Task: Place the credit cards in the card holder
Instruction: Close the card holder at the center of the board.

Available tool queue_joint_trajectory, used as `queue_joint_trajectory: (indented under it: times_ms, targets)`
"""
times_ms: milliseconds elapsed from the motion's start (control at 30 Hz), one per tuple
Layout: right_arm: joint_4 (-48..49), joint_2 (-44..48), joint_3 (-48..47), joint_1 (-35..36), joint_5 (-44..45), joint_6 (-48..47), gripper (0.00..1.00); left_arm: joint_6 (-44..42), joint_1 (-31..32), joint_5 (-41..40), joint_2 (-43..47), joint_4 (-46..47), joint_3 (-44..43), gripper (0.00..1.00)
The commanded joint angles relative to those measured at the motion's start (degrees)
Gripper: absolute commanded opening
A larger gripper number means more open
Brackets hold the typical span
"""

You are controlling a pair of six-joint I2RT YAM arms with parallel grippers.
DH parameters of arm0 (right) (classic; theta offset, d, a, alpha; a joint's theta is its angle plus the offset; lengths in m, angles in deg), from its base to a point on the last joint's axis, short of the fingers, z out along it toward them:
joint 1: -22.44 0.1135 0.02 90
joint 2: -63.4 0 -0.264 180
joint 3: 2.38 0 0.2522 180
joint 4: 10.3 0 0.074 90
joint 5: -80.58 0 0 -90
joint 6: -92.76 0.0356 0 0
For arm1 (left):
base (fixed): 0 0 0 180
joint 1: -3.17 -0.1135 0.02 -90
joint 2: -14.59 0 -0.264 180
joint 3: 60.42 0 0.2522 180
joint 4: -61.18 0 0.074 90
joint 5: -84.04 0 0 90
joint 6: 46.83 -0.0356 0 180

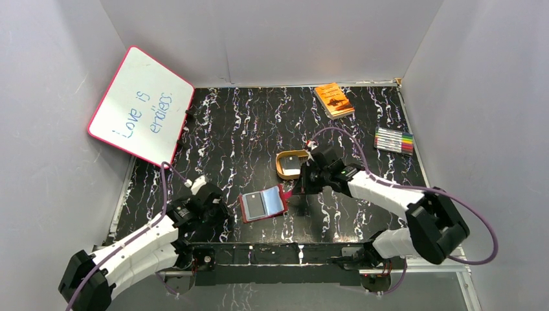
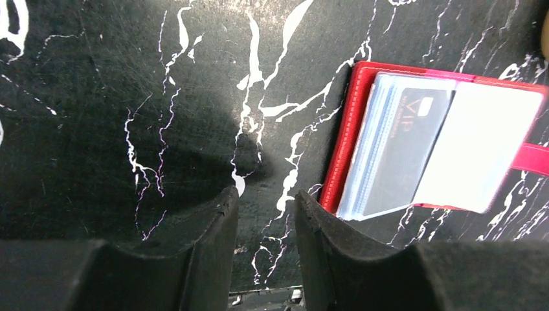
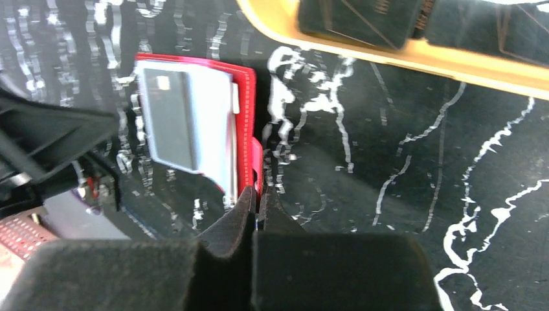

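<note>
The red card holder lies open on the black marbled table, near the front middle. A dark card sits in its clear sleeves, with a pale sleeve or card beside it. My right gripper is shut on the holder's red snap tab at its right edge; the gripper's fingertips pinch it. More dark cards lie in the gold oval tray just behind. My left gripper is open and empty, low over the table just left of the holder; it also shows in the top view.
A pink-framed whiteboard leans at the back left. An orange book lies at the back, and a pack of markers lies at the right. Grey walls close in three sides.
</note>
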Motion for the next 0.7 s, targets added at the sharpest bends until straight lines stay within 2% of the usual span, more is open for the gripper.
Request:
queue_joint_trajectory:
  times_ms: [0,100,233,667]
  targets:
    - [1.46,5.23,-4.08,1.61,-4.89,-2.01,0.00,-0.58,0.03,1.55,-2.43,4.69,1.84,0.34]
    - [3.92,4.43,-5.31,4.06,-8.68,-1.65,0.00,-0.12,-0.04,3.17,-5.29,8.23,2.99,0.32]
    - [6.17,0.14,-7.97,8.99,-7.60,-0.88,0.00,-0.69,0.03,5.23,-8.57,12.62,3.48,0.27]
    - [20.70,-13.92,-11.86,16.98,-6.12,6.36,0.00,-1.23,0.03,5.85,-9.98,14.06,4.71,0.07]
